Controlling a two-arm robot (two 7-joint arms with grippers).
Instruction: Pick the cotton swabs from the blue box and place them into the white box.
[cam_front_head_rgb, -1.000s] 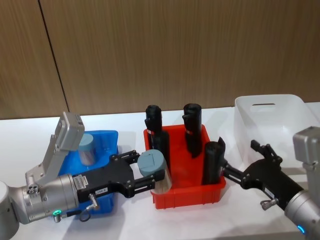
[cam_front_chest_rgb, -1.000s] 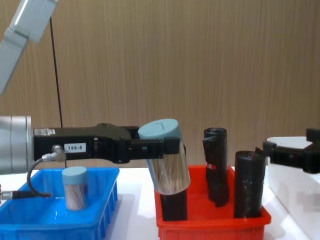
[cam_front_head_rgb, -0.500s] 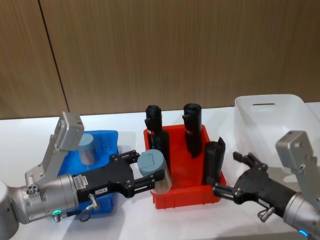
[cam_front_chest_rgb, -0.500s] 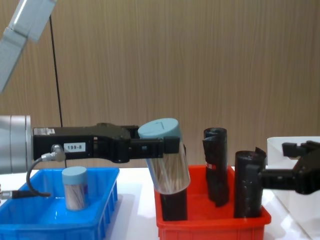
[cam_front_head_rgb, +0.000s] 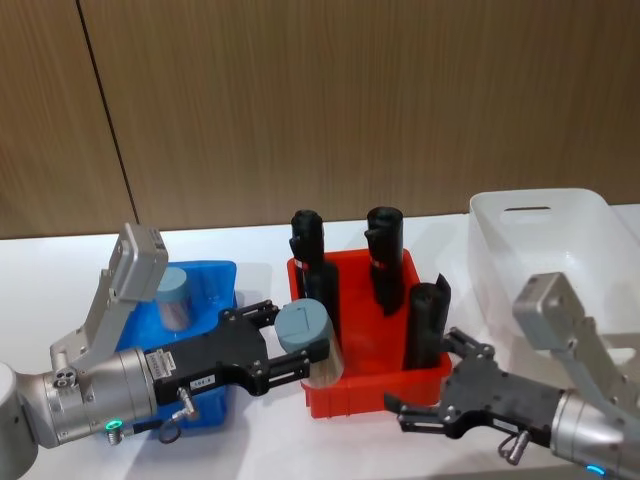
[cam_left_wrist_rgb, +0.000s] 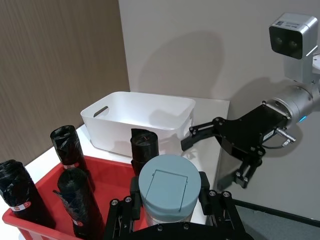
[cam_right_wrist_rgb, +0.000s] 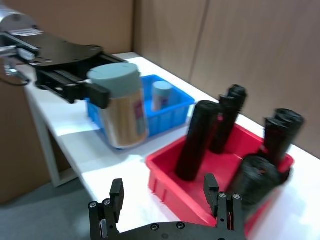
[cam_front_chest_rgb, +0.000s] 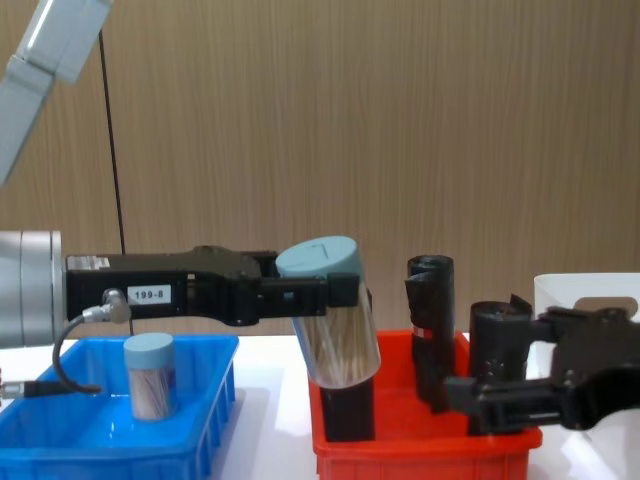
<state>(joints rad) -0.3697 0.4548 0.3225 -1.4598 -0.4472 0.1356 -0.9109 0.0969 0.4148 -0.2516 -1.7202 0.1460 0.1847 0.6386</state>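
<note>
My left gripper (cam_front_head_rgb: 298, 352) is shut on a jar of cotton swabs (cam_front_head_rgb: 308, 342), clear with a pale blue lid. It holds the jar tilted above the front left corner of the red bin (cam_front_head_rgb: 372, 388). The held jar (cam_front_chest_rgb: 336, 325) hangs well above the table in the chest view. A second jar of cotton swabs (cam_front_head_rgb: 176, 298) stands upright in the blue box (cam_front_head_rgb: 218, 272). The white box (cam_front_head_rgb: 545, 238) sits at the far right. My right gripper (cam_front_head_rgb: 432, 388) is open, low in front of the red bin, its fingers pointing toward the held jar (cam_right_wrist_rgb: 122, 107).
The red bin between the two boxes holds several tall black rolls (cam_front_head_rgb: 382, 255). One roll (cam_front_chest_rgb: 497, 345) stands just behind my right gripper (cam_front_chest_rgb: 500, 392). A wooden wall lies behind the white table (cam_front_head_rgb: 250, 245).
My right gripper has swung left and down, from beside the white box to the front of the red bin. The left gripper and its jar have not moved.
</note>
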